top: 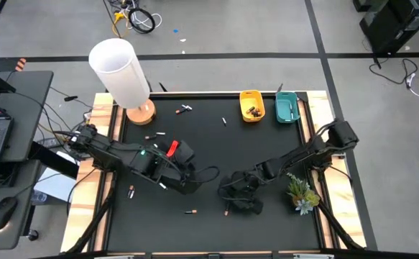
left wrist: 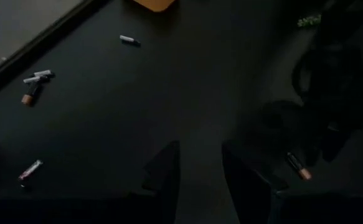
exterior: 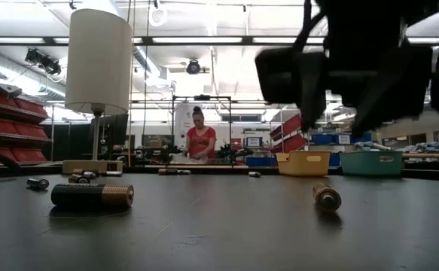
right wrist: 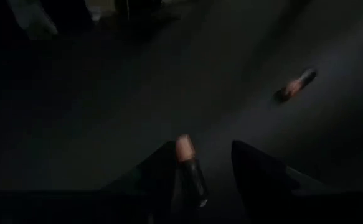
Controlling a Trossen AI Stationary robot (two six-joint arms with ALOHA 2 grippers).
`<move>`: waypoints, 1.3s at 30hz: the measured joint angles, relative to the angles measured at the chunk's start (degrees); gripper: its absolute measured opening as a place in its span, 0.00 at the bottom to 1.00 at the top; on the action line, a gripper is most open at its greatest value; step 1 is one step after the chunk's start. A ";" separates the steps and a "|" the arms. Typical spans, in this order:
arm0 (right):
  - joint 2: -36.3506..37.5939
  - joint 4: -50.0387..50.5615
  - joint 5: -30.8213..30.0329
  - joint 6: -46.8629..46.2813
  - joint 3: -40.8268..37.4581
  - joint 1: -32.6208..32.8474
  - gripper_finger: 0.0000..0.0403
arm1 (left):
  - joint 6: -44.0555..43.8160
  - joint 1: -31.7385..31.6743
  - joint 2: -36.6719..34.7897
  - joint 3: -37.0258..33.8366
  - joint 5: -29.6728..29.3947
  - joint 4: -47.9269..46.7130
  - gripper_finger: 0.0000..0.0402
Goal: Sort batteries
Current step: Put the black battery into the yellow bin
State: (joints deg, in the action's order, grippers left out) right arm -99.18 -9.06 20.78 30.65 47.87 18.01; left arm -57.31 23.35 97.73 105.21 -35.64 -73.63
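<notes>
The right gripper (right wrist: 203, 165), jaws apart, has a battery (right wrist: 190, 171) lying against one finger; closing off-centre could flick it away. The left gripper (left wrist: 200, 171) gapes empty.

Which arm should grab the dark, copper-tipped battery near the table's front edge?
Right. The right gripper is open directly over that battery, which lies between its fingers. The left gripper hovers farther away.

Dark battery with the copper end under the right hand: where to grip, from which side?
Grip the dark battery mid-body, coming straight down with the right hand. It lies flat on the mat, a thin cylinder between open fingers, so pinch across its width, not end to end.
</notes>
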 joint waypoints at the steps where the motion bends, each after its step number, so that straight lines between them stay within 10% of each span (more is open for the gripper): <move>1: -0.76 -0.24 0.03 0.00 -0.08 -0.13 0.41 | -0.08 0.02 0.00 0.00 -0.51 -0.02 0.33; 30: -10.93 -6.73 1.38 -3.31 0.10 -0.81 0.38 | -1.39 0.13 -0.09 0.00 -2.03 0.72 0.33; 39: -11.08 -5.83 1.61 -3.72 0.05 -1.29 0.14 | -1.48 0.44 -0.09 0.00 -1.87 0.64 0.33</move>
State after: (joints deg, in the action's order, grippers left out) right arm -110.26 -14.90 22.39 26.92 47.92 16.72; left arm -58.78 23.79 97.65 105.21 -37.51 -72.98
